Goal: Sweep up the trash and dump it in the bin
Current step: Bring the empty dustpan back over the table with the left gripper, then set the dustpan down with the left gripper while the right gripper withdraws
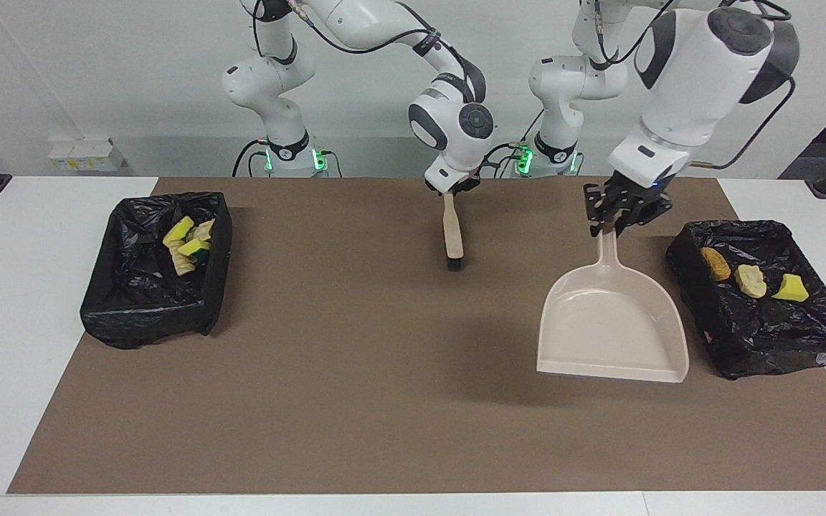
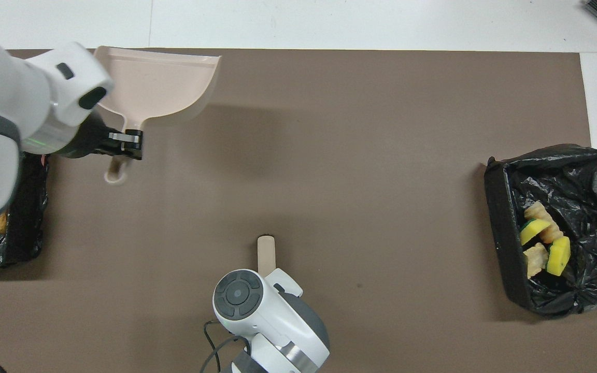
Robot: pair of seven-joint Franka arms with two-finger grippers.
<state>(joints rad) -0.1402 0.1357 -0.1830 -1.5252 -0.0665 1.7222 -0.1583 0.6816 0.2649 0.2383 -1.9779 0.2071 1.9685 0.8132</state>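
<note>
near the surface's [image 1: 413, 430] two short edges, the light, squashy trash [image 1: 187, 244] is sitting in both bins [image 1: 155, 315]; left tool [image 1: 617, 215] is clamping the stiff dustpan's [image 1: 610, 322] handle, right tool [image 1: 450, 190] is letting go of the brush [image 1: 453, 240].

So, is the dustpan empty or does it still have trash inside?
Empty. The dustpan, held by its handle in the left gripper, shows only a bare beige floor in both views; the trash pieces lie in the bins.

No legible text or labels
</note>
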